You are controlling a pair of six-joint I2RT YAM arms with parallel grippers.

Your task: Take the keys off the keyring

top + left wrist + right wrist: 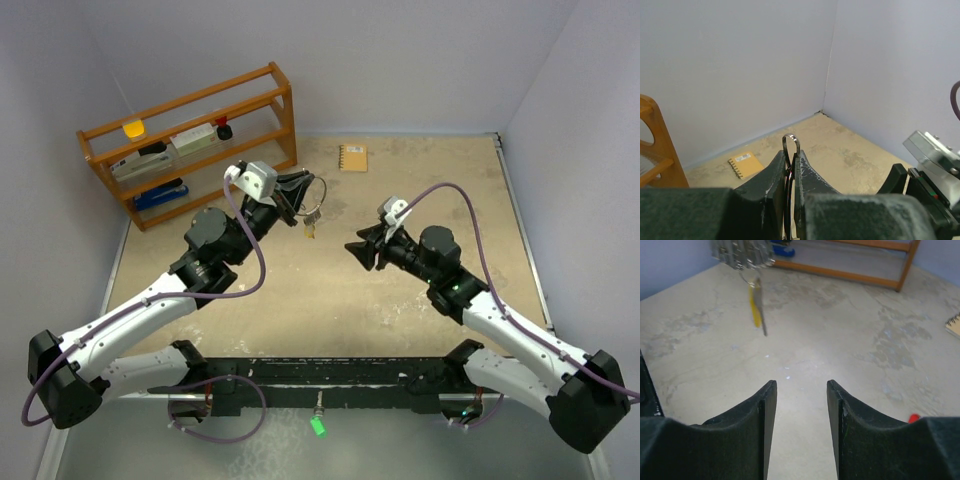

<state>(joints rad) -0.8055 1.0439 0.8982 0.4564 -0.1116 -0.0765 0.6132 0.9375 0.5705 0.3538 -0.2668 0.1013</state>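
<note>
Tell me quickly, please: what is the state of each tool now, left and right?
Left tool: closed on the keyring, with the keys hanging from it.
Right tool: open, holding nothing.

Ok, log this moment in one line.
left gripper: shut on keyring, raised | keys: hanging from keyring | right gripper: open, empty, facing keys

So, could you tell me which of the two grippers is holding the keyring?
The left gripper: its jaws are shut on the keyring, keys dangling below. The right gripper is open and empty.
</note>
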